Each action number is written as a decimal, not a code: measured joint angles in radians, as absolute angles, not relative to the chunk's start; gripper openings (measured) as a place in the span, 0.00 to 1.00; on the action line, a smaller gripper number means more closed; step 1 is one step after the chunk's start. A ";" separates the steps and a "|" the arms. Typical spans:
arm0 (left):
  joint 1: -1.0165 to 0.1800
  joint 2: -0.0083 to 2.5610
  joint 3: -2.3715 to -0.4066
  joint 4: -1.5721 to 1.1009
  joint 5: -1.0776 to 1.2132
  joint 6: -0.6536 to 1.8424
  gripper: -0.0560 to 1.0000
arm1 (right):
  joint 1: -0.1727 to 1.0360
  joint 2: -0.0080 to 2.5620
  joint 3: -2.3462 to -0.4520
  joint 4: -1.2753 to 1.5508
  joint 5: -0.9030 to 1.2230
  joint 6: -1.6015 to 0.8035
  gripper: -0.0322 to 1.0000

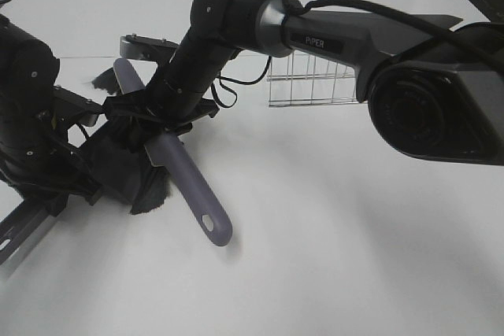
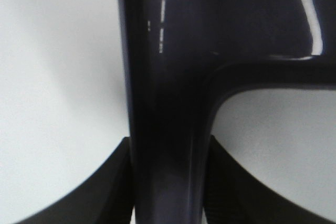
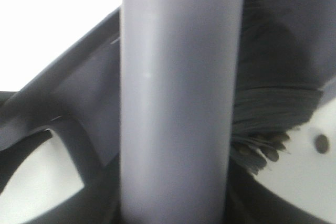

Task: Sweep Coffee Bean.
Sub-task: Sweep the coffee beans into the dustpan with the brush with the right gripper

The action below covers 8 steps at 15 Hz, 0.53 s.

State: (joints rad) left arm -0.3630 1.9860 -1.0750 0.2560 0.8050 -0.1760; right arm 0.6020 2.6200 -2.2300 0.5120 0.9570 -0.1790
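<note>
Lying on the white tabletop [image 1: 354, 234], one coffee bean [image 3: 321, 142] was seen in the right wrist view just beside the brush [image 3: 176, 103], close to the tips of its black bristles [image 3: 273, 103] but apart from them, on the side turned away from the handle. A few more dark ovals were made out right at the bristle tips. Whether these were beans or bristle ends could not be settled. No bean could be picked out in the high view, where the spot was covered by the arms.

The brush's grey handle [image 1: 189, 186] was laid out as a long diagonal, its free end with the hanging hole pointing away from the bristles. It was clamped partway along by the right gripper [image 1: 150, 123], which had reached across to the left side. This gripper was therefore judged the nearer one to the bean.

The dark dustpan [image 1: 110, 167] was pressed close against the brush, and its stem was clenched between the fingers of the left gripper [image 2: 168, 192]. Whether the bean was placed between the bristles and the pan's mouth could not be told. The coming stroke was judged to depend on the bristles first being carried beyond the bean.
</note>
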 joint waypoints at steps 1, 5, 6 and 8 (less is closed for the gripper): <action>-0.363 1.986 -1.075 0.256 0.805 -0.176 0.37 | 0.602 2.620 -2.230 0.539 0.957 -0.211 0.36; -0.363 1.986 -1.075 0.249 0.805 -0.175 0.37 | 0.602 2.605 -2.228 0.555 0.961 -0.300 0.36; -0.363 1.986 -1.075 0.244 0.805 -0.173 0.37 | 0.602 2.594 -2.228 0.542 0.961 -0.301 0.36; -0.363 1.986 -1.075 0.236 0.801 -0.161 0.37 | 0.602 2.572 -2.228 0.508 0.963 -0.305 0.36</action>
State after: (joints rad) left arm -0.3630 1.9860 -1.0750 0.2360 0.8010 -0.1610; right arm 0.6020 2.5720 -2.2280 0.5080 0.9630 -0.3050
